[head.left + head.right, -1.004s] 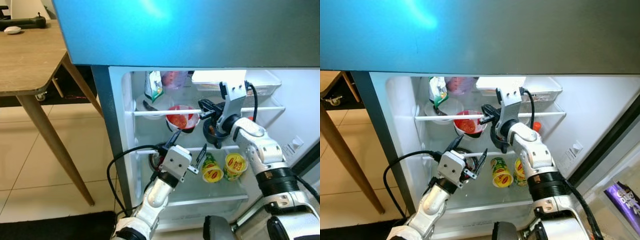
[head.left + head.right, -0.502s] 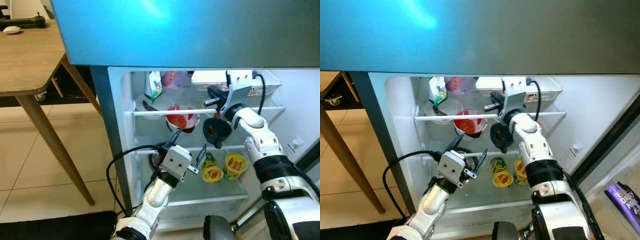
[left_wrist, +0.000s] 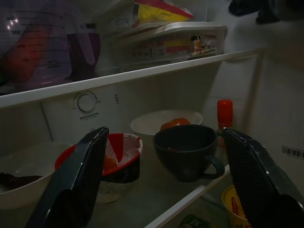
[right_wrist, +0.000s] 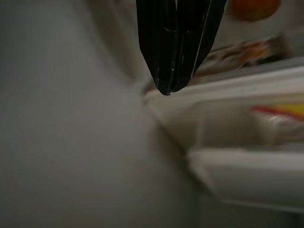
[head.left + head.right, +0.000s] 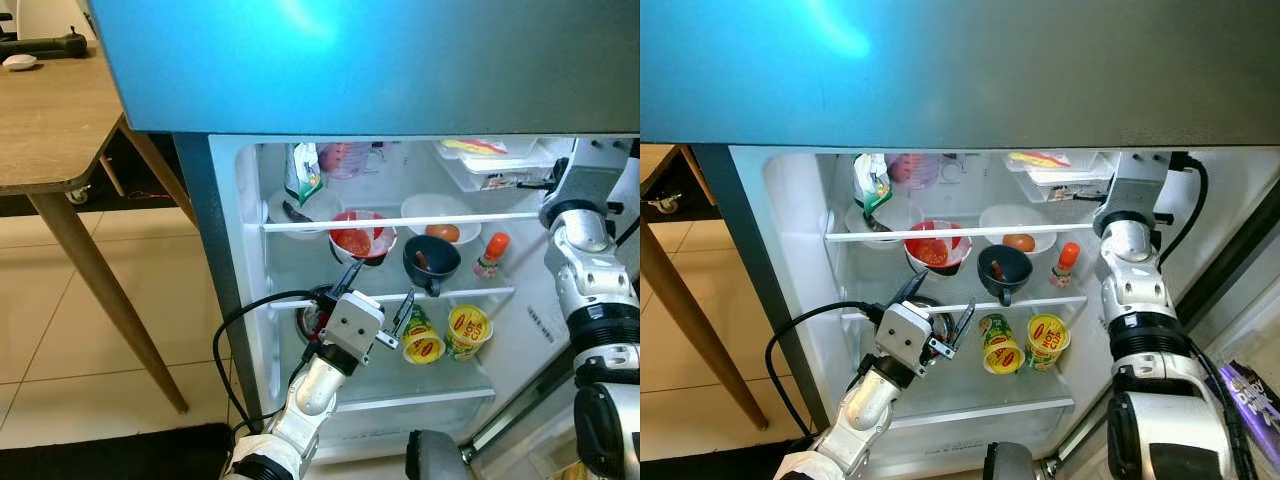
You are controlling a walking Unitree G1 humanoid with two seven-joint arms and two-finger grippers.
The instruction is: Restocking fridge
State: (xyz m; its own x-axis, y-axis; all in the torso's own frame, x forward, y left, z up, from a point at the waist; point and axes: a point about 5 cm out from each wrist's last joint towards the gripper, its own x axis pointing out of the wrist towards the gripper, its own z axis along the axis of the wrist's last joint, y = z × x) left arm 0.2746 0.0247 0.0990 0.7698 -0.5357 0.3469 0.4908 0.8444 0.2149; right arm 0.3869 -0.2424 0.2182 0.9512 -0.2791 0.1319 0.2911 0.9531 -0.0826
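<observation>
Open fridge [image 5: 240, 300] ahead, under a blue top door. On the middle shelf [image 5: 390, 221]: red bowl [image 5: 360, 236] behind the rail, dark mug [image 5: 431, 262] just beside it with its handle toward the front, white bowl [image 5: 440, 212] holding something orange further back, small red-capped bottle [image 5: 491, 255] nearer the right wall. Also a white dish [image 5: 300, 208] on the left side with a green-and-white packet [image 5: 305, 172] standing above it. Higher up, a purple measuring jug [image 5: 345, 157] and a clear tray [image 5: 495, 165] with a yellow pack inside.

On the lower shelf, two yellow-lidded cups [image 5: 425, 348] side by side, tilted toward the camera, and a dark round pot half hidden behind the left arm.

Left gripper [image 5: 376, 300] raised before the lower shelf, fingers spread wide, holding nothing; from the wrist, mug and red bowl framed between the two fingers [image 3: 73, 185].

Right gripper [image 4: 173, 50] up near the fridge's right wall beside the tray, fingers pressed together, nothing between them.

Wooden table [image 5: 50, 120] off to the left on a tiled floor.
</observation>
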